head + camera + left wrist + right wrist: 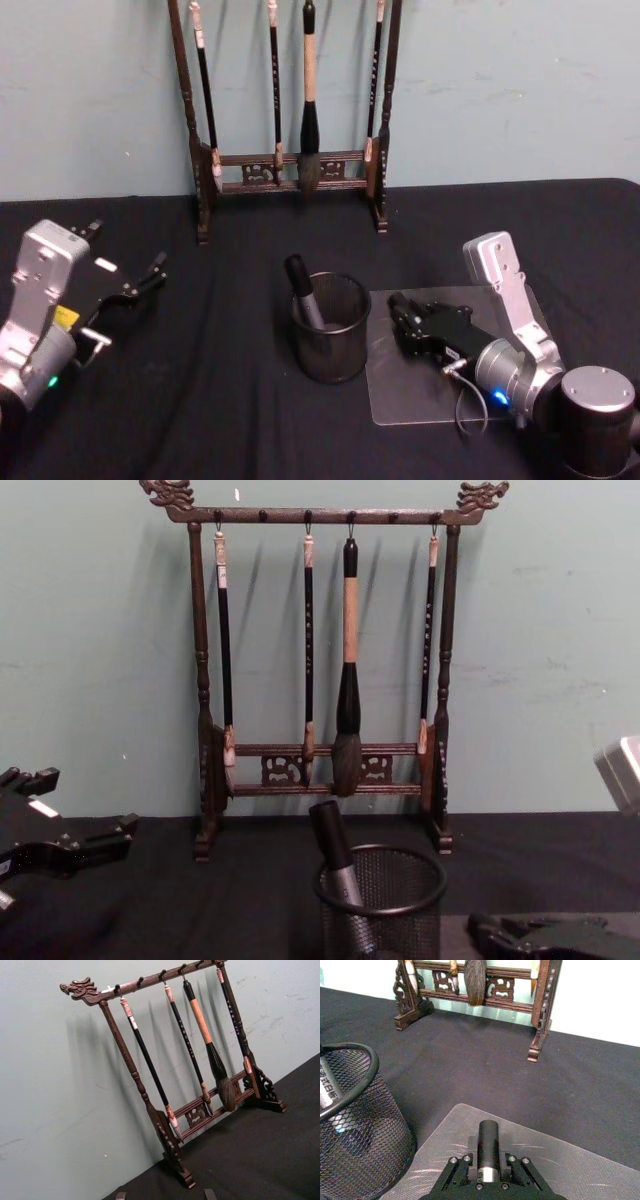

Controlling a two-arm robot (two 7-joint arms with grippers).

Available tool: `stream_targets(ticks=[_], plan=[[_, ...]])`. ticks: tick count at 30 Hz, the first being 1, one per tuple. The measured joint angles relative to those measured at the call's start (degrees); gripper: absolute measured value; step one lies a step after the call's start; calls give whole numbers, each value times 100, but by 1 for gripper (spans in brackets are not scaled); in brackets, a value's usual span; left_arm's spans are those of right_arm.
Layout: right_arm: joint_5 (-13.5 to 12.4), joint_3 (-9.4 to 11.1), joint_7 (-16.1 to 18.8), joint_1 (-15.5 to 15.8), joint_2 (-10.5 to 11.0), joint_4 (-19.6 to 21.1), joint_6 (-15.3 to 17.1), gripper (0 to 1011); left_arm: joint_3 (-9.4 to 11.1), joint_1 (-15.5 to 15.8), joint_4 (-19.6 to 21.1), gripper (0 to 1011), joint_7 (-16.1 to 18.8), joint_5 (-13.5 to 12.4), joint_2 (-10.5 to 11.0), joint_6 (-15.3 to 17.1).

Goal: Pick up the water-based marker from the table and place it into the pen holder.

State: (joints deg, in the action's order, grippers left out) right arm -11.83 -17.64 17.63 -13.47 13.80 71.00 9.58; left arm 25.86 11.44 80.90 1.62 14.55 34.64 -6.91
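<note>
Nearest, the right end effector (402, 312), fingers closed on a small black cylinder, sits over a clear sheet (420, 395) just right of the holder (332, 372). Inside the holder leans the marker (303, 290), cap above the rim. The right wrist view adds its printed label behind the mesh. Well left of the holder, the left end effector (122, 250) is spread wide, with bare surface (230, 400) between. The rack (290, 170) stands behind the holder.

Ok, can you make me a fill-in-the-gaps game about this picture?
The ___ leans inside the pen holder.
___ brushes hang on the wooden rack.
The right gripper is over the clear sheet, beside the ___.
The left gripper is wide ___.
Missing words: marker, four, pen holder, open.
</note>
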Motion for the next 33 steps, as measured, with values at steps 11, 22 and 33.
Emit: stream_targets(ticks=[11,22,33], plan=[[-165,44,117,30,16,17,-189,250,0,0,0,1009,0,0,0,0],[-290,47,181,59,52,66,-333,250,0,-1,0,1009,0,0,0,0],[-387,51,245,101,101,127,-579,250,0,0,0,1009,0,0,0,0]])
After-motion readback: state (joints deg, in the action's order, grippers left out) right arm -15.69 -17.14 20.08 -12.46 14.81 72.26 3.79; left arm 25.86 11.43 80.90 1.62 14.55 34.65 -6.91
